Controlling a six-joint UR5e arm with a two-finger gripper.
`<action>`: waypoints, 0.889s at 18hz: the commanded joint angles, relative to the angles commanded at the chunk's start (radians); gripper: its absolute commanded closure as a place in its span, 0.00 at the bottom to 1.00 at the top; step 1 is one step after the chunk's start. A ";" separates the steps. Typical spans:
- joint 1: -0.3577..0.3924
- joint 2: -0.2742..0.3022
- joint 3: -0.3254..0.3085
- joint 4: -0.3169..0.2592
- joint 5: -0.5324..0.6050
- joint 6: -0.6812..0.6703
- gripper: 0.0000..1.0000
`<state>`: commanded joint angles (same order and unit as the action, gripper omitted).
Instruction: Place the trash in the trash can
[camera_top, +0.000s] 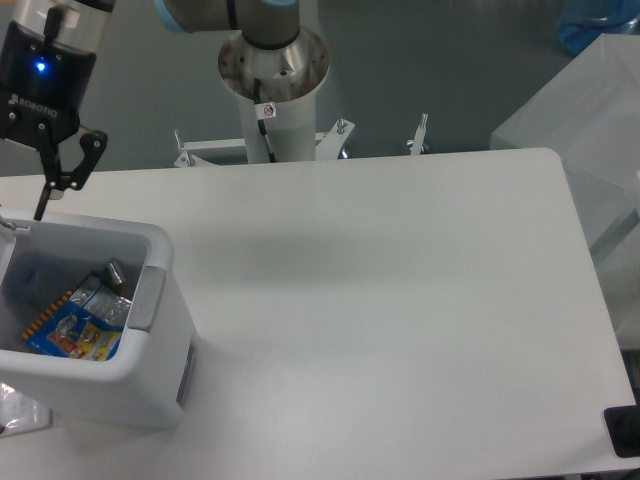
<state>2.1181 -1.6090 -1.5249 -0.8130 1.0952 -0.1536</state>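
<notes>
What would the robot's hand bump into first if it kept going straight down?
Probably the trash can: the hand points down over its back rim. Past that, it would likely reach the blue-and-yellow snack packet inside. Depth is hard to judge.

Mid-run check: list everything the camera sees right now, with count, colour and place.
trash can: one, white with grey handle panel, table's near-left corner.
snack packet: one, blue and yellow, lying inside the trash can.
foil scrap: one, silver, inside the trash can beside the packet.
clear wrapper: one, clear, on the table at the left edge below the trash can.
table: one, white.
arm base: one, silver, behind the table.
gripper: one, black, above the trash can's far-left rim, partly cropped.
</notes>
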 joint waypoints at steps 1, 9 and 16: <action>0.044 -0.012 0.002 0.000 0.000 0.038 0.00; 0.286 -0.121 0.018 -0.009 0.068 0.574 0.00; 0.273 -0.178 0.158 -0.220 0.458 1.035 0.00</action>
<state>2.3915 -1.7871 -1.3670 -1.0330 1.5537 0.8813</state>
